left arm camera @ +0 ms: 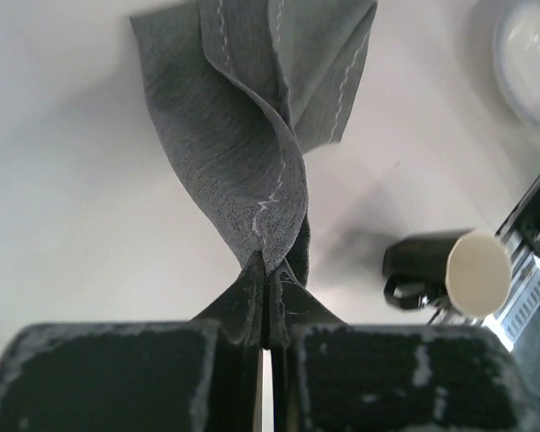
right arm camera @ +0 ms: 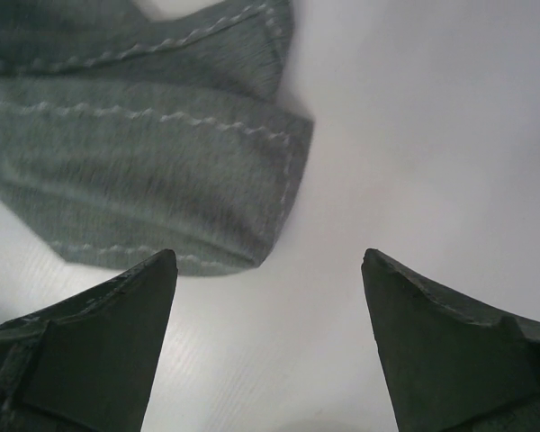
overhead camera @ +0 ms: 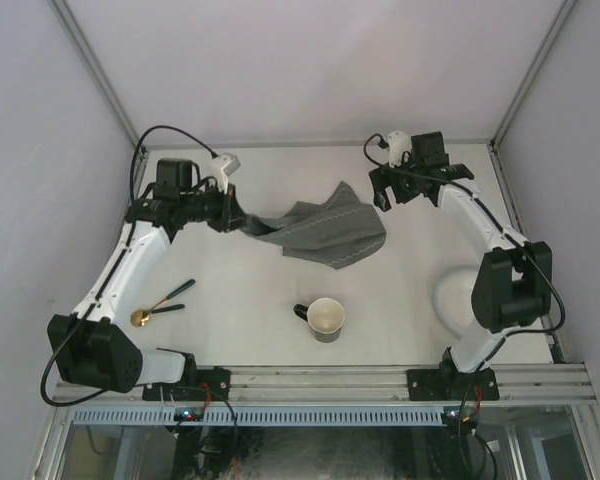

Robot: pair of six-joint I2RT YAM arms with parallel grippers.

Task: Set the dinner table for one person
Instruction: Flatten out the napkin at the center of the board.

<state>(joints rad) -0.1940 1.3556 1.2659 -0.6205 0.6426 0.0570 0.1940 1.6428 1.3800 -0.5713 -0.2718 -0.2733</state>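
The dinner table is a plain off-white top. A grey stitched cloth mat lies crumpled and folded on it, toward the back middle. My left gripper is shut on the mat's left corner, and the cloth is twisted and pulled up from the pinch point. My right gripper is open just right of the mat's far corner. In the right wrist view the folded edge of the mat lies ahead and left of the open jaws, with bare table between the fingers.
A dark mug with a cream inside stands near the front middle. A gold spoon with a dark handle lies front left. A white dish sits front right, partly hidden by the right arm. Aluminium rails edge the table.
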